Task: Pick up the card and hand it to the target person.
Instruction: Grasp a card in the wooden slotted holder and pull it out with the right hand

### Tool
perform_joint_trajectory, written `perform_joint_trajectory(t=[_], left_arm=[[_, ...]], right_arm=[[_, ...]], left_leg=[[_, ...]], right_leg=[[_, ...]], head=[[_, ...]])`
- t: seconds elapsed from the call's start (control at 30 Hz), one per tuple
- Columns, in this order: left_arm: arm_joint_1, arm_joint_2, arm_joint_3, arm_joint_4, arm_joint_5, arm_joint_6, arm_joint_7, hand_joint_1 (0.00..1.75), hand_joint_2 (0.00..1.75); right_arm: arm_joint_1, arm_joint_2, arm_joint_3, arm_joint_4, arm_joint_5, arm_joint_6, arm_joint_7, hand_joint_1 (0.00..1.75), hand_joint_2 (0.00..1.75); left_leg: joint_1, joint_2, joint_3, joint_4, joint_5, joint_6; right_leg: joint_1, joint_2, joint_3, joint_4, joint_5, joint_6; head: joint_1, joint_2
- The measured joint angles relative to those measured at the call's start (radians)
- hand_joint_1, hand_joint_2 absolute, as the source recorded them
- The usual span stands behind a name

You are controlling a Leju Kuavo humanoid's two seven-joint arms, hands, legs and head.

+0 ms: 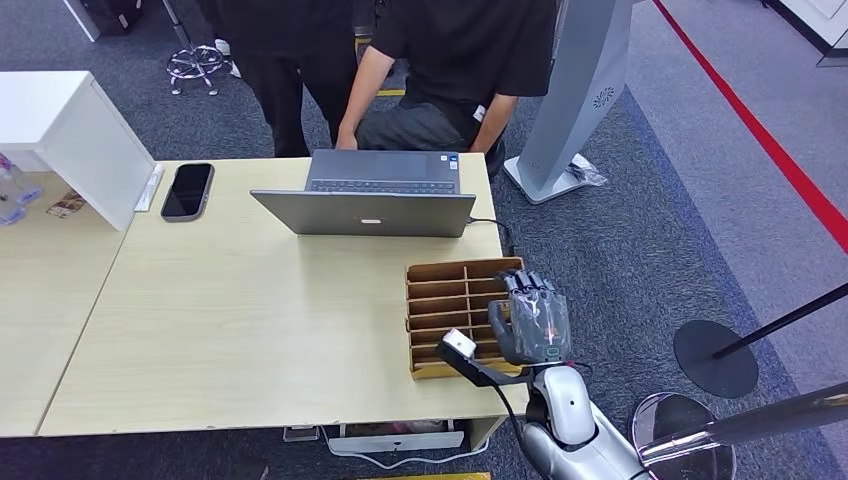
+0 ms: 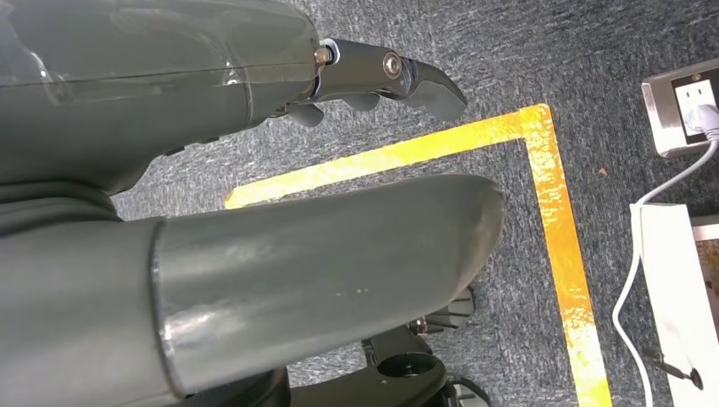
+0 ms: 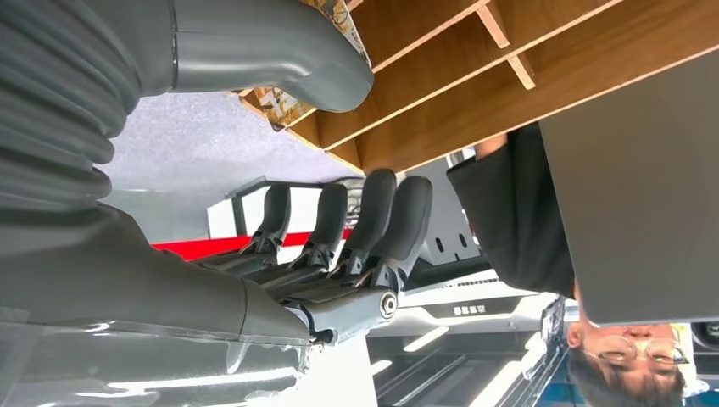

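The right hand [image 1: 532,322] hovers over the wooden rack [image 1: 445,300], fingers straight and apart, holding nothing, apparently poised to reach a card; I cannot make out the card itself; the left hand [image 2: 254,212] hangs over carpet, seemingly empty.

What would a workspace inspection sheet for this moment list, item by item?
Surface: light wood table, mostly bare.
Job's things: slotted wooden card holder at the table's right front edge; card not discernible.
Clutter: open laptop, black phone, white box.
Hands: right hand open beside the holder, holding nothing; left hand hangs over the floor, holding nothing.
Cables: laptop lead off the table's right side; white cord on the floor.
Surroundings: person behind the table, carpet, yellow floor tape.
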Motion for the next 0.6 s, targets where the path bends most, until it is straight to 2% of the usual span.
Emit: perform_joint_trajectory(t=[0.23,0.37,0.5,0.6], left_arm=[[0.0,0.0,0.0,0.0,0.0,0.0,0.0,0.0,0.0],[0.0,0.0,0.0,0.0,0.0,0.0,0.0,0.0,0.0],[0.0,0.0,0.0,0.0,0.0,0.0,0.0,0.0,0.0],[0.0,0.0,0.0,0.0,0.0,0.001,0.0,0.0,0.0]], right_arm=[[-0.007,-0.003,0.012,0.024,-0.005,0.0,0.0,0.97,1.75],[-0.007,-0.005,0.015,0.032,-0.005,-0.001,0.002,0.92,1.75],[-0.005,-0.007,0.015,0.035,0.002,-0.001,0.003,1.01,1.75],[-0.001,-0.008,0.015,0.035,0.013,-0.001,-0.004,1.02,1.75]], left_leg=[[0.0,0.0,0.0,0.0,0.0,0.0],[0.0,0.0,0.0,0.0,0.0,0.0],[0.0,0.0,0.0,0.0,0.0,0.0],[0.0,0.0,0.0,0.0,0.0,0.0]], right_leg=[[0.0,0.0,0.0,0.0,0.0,0.0],[0.0,0.0,0.0,0.0,0.0,0.0],[0.0,0.0,0.0,0.0,0.0,0.0],[0.0,0.0,0.0,0.0,0.0,0.0]], head=[[0.0,0.0],[0.0,0.0],[0.0,0.0],[0.0,0.0]])
